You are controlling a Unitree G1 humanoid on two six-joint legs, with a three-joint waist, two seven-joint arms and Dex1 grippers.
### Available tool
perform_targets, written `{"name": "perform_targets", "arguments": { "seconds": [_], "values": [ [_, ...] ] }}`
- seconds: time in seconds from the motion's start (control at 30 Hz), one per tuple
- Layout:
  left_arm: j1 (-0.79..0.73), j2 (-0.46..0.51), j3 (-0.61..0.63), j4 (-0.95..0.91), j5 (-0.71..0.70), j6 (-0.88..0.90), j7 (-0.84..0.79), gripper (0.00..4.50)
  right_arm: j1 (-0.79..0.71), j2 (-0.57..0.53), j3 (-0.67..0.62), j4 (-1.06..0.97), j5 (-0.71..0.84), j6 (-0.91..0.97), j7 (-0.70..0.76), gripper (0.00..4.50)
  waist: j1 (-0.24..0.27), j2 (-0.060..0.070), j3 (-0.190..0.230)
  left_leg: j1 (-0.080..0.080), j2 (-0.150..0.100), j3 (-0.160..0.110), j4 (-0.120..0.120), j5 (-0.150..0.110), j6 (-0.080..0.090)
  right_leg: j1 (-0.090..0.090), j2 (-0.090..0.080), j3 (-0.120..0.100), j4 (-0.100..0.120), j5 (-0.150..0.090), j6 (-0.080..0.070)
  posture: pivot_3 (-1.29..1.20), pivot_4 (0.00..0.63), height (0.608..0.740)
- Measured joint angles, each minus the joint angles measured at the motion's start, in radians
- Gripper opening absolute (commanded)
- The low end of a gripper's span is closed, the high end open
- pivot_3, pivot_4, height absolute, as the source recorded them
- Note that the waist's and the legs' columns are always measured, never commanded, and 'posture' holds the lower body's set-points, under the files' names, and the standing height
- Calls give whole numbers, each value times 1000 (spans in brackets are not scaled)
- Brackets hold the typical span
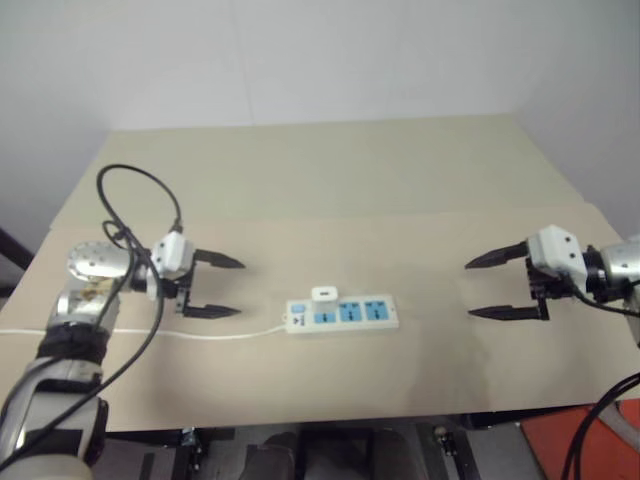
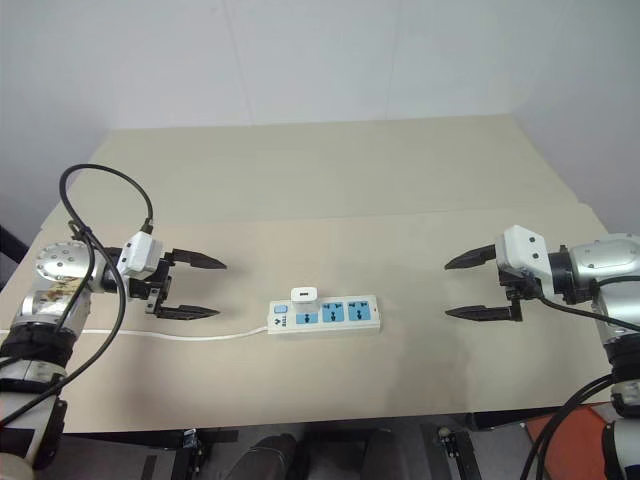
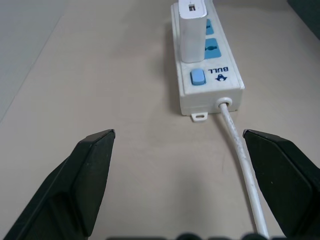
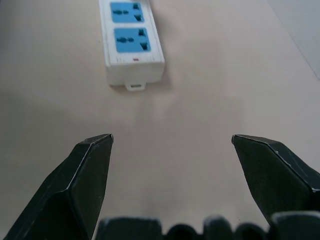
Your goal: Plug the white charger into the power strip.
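Left eye view: power strip (image 1: pixel 342 314) lies flat near the middle of the tan table (image 1: pixel 330 190), long axis running left-right, its thin white cord (image 1: pixel 150 335) trailing off to the left edge. White charger (image 1: pixel 323 294) stands upright on the strip, on the socket nearest the switch end, at the strip's left. From the left wrist view it looks seated, body rising square off the strip face with no prongs showing; judged plugged in, though how deep it sits cannot be told.

Left gripper (image 1: pixel 215 287) hovers left of the strip, well apart from it, fingers spread wide, nothing between them. It points right, along the cord toward the switch end. Right gripper (image 1: pixel 507 285) hangs right of the strip, also well apart, fingers equally wide and empty, pointing left at the strip's free end.

Two blue sockets on the strip's right stay unoccupied, seen plainly in the right wrist view.

Reading of the layout: both grippers flank the strip with clear table between, neither touching charger, strip or cord. With the charger standing unsupported on its socket, no grip is needed to hold it. Task judged essentially complete.
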Motion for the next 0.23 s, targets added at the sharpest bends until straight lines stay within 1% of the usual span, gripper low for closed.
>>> {"name": "perform_targets", "arguments": {
  "seconds": [0.07,0.23],
  "values": [
    [-14,0,-4,12,0,0,0,4492,20,0,-9,-3,-1,0,0,4500,0,0,0,0,0,0,0,2,-3,0,0,0,0,0,0,0,150,740],
    [-30,-3,-28,15,-1,2,0,4492,24,-11,-42,-3,-9,-3,-3,4500,0,0,0,0,0,0,0,2,-3,1,0,0,0,0,0,0,150,740]
  ]
}}
